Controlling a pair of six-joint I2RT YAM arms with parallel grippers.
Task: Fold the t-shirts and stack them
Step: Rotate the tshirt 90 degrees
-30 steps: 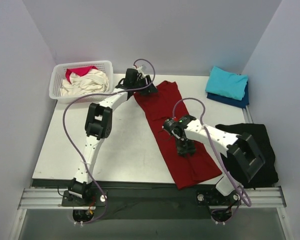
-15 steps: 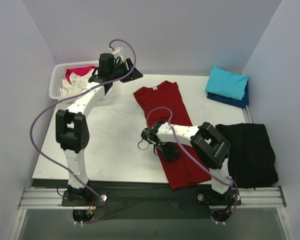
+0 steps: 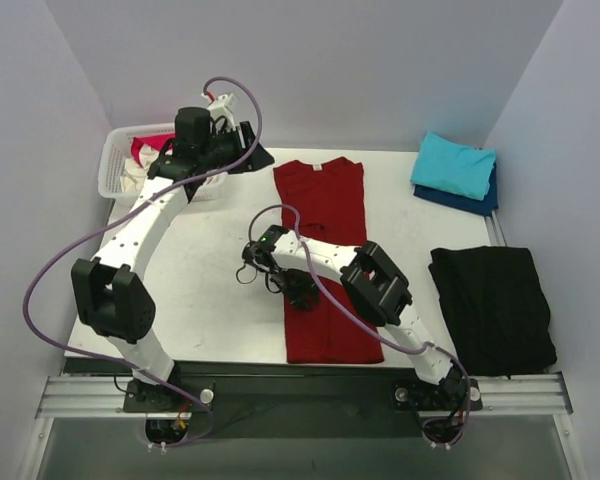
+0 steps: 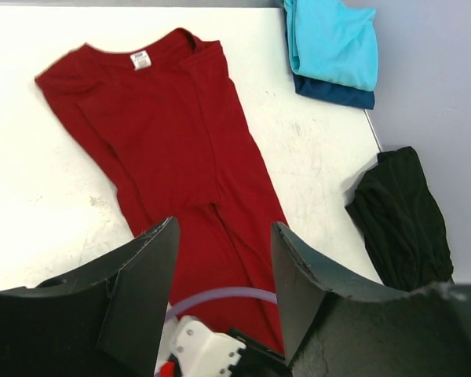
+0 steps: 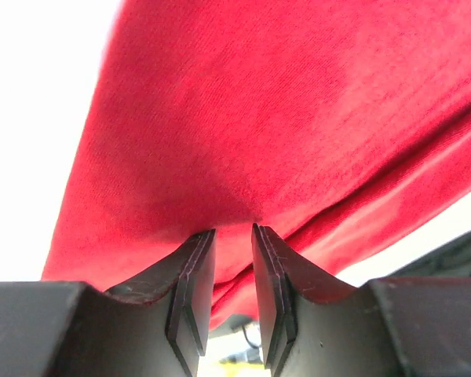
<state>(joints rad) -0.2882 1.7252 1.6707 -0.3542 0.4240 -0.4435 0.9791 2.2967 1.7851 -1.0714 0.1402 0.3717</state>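
Since the right claw (image 5: 230,232), pinching the red tee (image 3: 325,200), has straightened it, folding can start; the left claw (image 4: 224,228) hangs open, empty, above.

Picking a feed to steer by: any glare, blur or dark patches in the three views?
Top external: evenly lit and sharp, soft shadows only. Left wrist: dark red t-shirt crisp, bare table washed almost white, left gripper dark in the foreground. Right wrist: very close, cloth at the right gripper slightly soft, table at left blown out white.
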